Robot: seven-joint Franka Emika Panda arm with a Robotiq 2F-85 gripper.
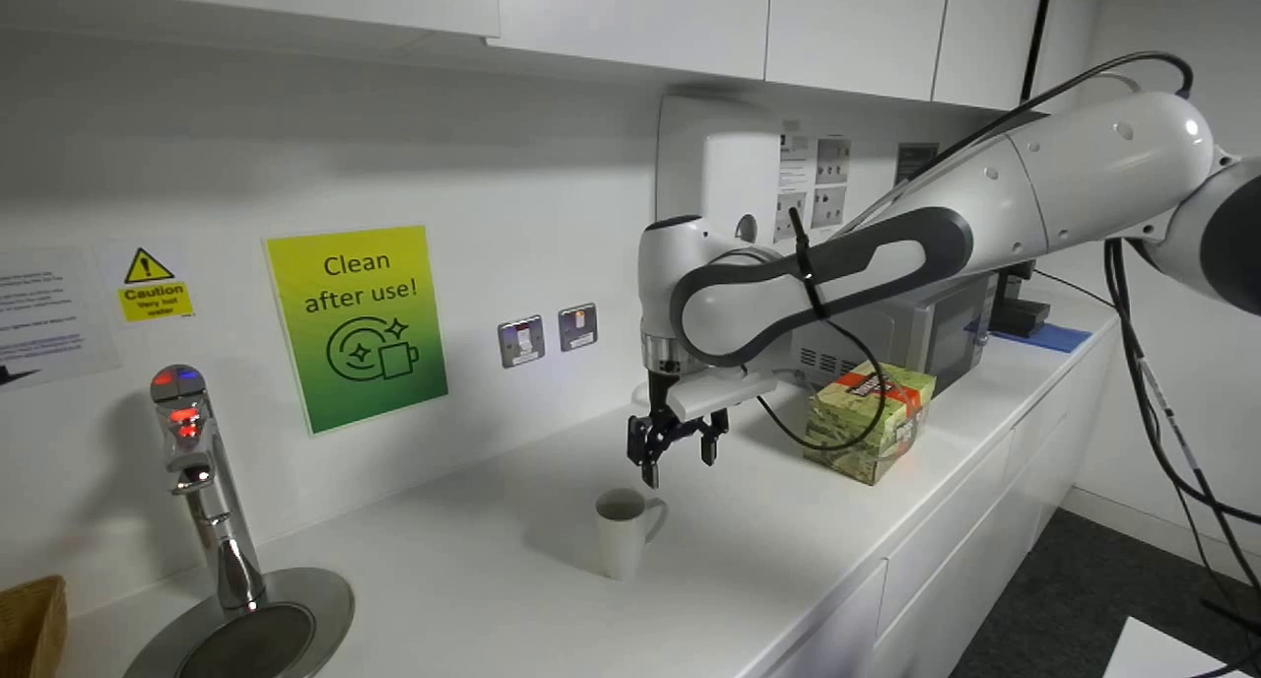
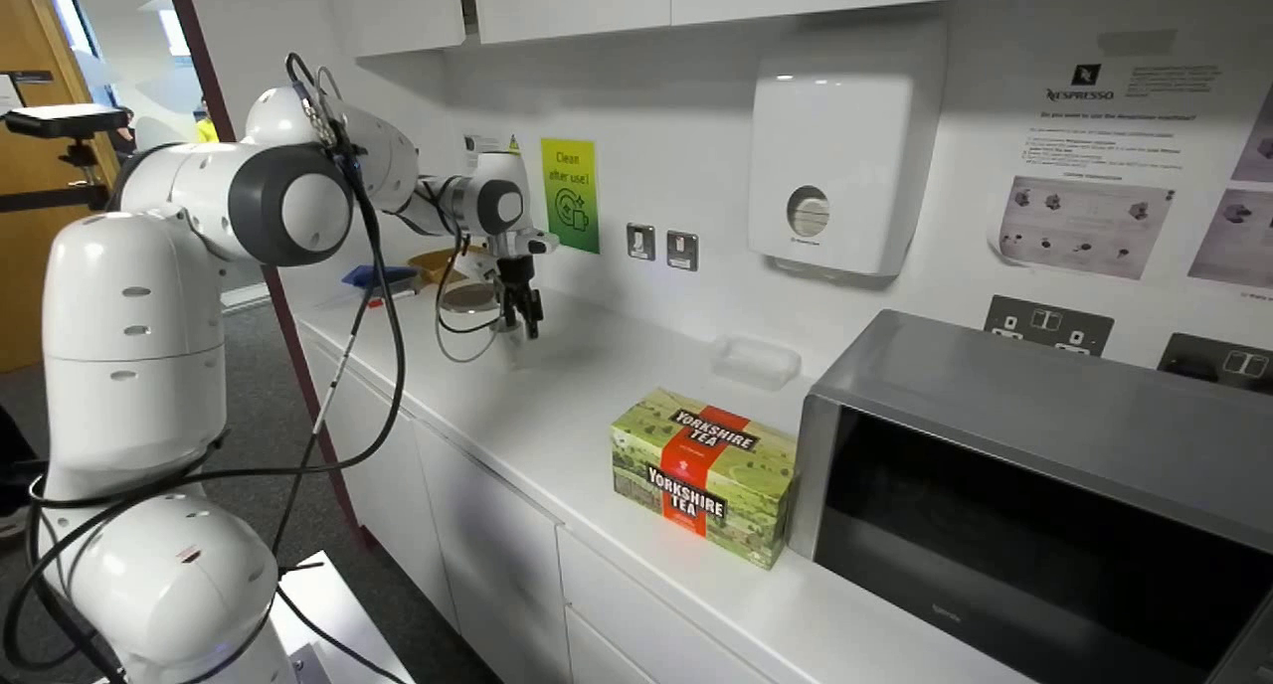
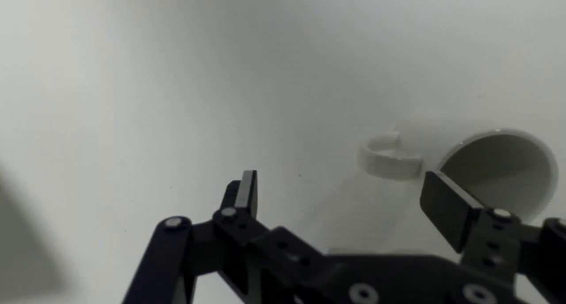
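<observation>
The white mug [image 1: 621,545] stood upright, glossy-rimmed, with a looped handle [image 3: 391,168]. My gripper [image 1: 680,469] hung nearby, spread wide.

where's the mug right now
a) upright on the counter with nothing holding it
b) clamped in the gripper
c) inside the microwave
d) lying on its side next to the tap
a, since in an exterior view the mug stands mouth up on the counter, and the gripper hangs higher, with its jaws open and a gap showing between it and the rim.
</observation>
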